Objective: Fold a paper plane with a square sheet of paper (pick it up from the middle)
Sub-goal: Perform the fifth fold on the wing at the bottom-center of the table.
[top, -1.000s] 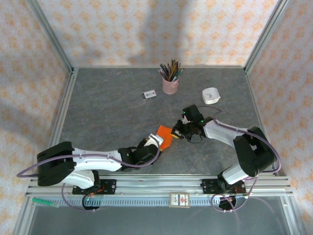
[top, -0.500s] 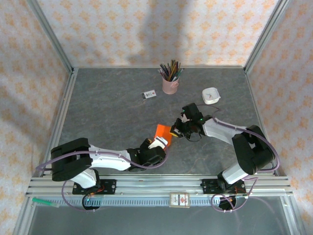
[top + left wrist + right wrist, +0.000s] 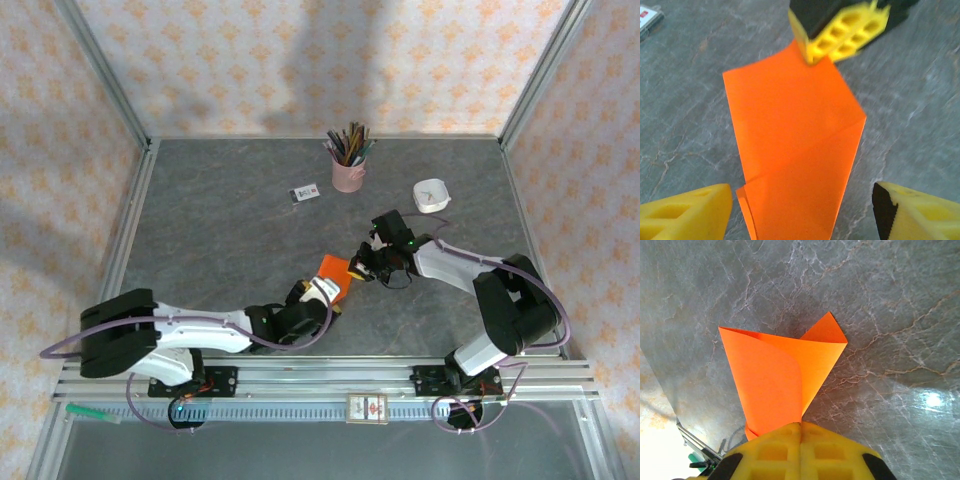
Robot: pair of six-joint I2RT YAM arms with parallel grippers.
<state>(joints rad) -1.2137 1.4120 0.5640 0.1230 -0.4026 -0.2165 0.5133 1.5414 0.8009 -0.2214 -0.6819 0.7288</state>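
The square sheet of paper, bright orange and folded into a tapered wedge with layered flaps, is held just over the middle of the table. My right gripper is shut on its narrow end, and the paper fans out away from the pads. In the left wrist view the paper runs between my left gripper's spread fingers without touching either one. The right gripper's yellow fingertips pinch the far corner there. From above, the left gripper sits at the paper's near end and the right gripper at its right side.
A pink pencil cup stands at the back centre. A small white card lies left of it, and the card's corner appears in the left wrist view. A small white dish sits at the back right. Metal frame rails border the table.
My left gripper's jaws have spread wider around the paper's near end, and the left arm has shifted slightly. The right gripper has kept its hold in the same place.
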